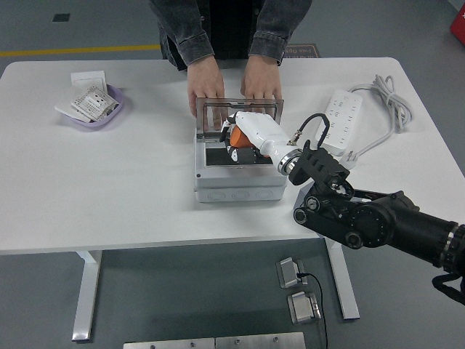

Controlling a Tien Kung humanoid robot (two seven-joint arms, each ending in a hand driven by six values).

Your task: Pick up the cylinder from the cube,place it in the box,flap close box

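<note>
My right hand is shut on the orange cylinder and holds it over the dark opening of the grey box in the middle of the table. The box's clear lid stands upright at the back. A person at the far side holds both hands behind the lid. The grey cube is mostly hidden behind my right arm at the table's front edge. My left arm is out of view.
A purple bowl with packets sits at the far left, with a white card behind it. A white power strip and its cable lie at the right. My black forearm crosses the table's front right edge.
</note>
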